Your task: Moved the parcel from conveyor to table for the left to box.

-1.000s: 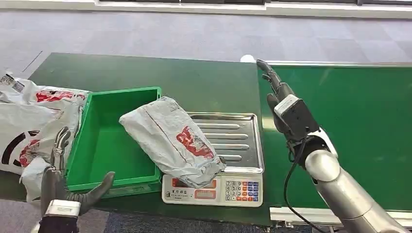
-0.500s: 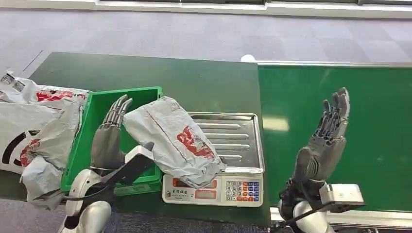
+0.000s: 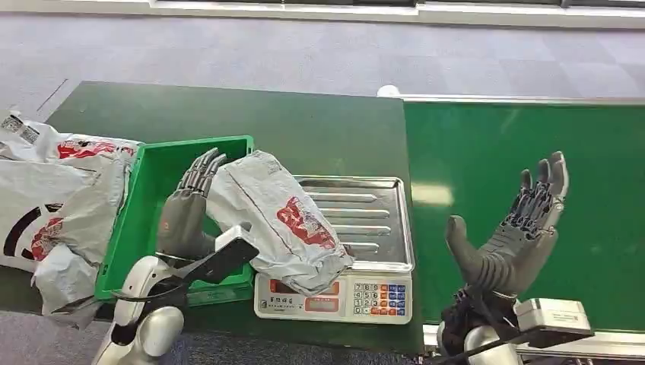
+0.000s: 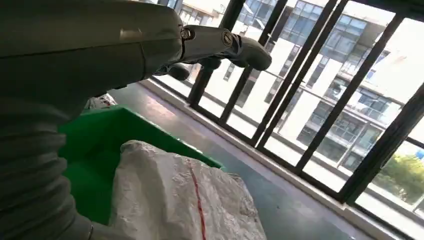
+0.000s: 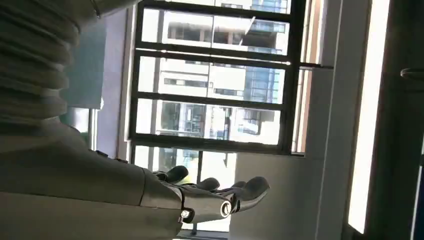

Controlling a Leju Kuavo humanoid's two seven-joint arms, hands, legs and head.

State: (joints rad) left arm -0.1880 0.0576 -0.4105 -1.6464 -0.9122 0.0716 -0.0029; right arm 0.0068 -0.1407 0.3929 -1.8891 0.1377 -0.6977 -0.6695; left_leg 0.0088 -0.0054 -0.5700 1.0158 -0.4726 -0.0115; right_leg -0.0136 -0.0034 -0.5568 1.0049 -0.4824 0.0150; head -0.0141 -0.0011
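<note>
Our left hand [image 3: 185, 217] has slid up beside the parcel [image 3: 274, 220], fingers spread for boxing; right hand [image 3: 516, 236] hangs empty, spread.

A grey parcel [image 3: 278, 220] with red print is seen lying across the rim of a green box [image 3: 144, 220] and the steel tray of a scale [image 3: 357, 293]. The left hand [image 3: 186, 217] is held inside the box, fingers apart, just beside the parcel's end. The right hand [image 3: 513, 236] is raised with fingers spread above the green conveyor [image 3: 525, 137]. More grey bags [image 3: 53, 198] are piled left of the box on the dark green table [image 3: 304, 129].
</note>
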